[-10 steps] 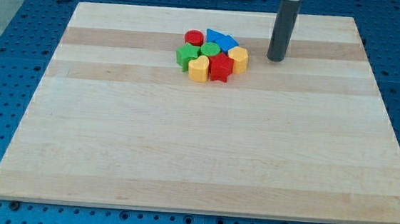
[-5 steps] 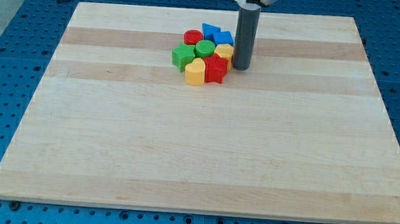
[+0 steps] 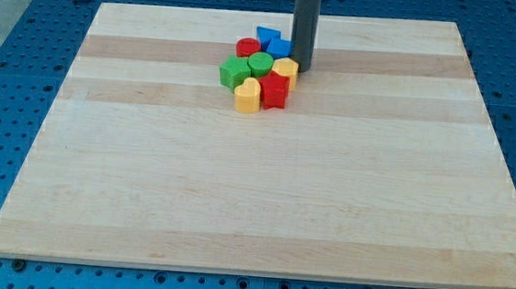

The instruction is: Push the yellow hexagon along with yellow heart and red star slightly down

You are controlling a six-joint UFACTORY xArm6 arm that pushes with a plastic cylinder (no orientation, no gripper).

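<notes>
The blocks sit packed in a cluster near the top centre of the wooden board (image 3: 262,209). The yellow hexagon (image 3: 285,71) is at the cluster's right. The red star (image 3: 274,89) lies just below it and the yellow heart (image 3: 248,96) is at the cluster's lower left. My tip (image 3: 301,68) stands at the hexagon's upper right edge, touching or nearly touching it, with the rod rising toward the view's top.
In the same cluster lie a green star-shaped block (image 3: 235,72), a green round block (image 3: 260,65), a red round block (image 3: 248,48) and two blue blocks (image 3: 268,37) (image 3: 279,47). Blue perforated table surrounds the board.
My tip moved from the cluster's right to the left, reached the yellow hexagon and shoved the whole cluster slightly left, then shifted up along the hexagon's right side.
</notes>
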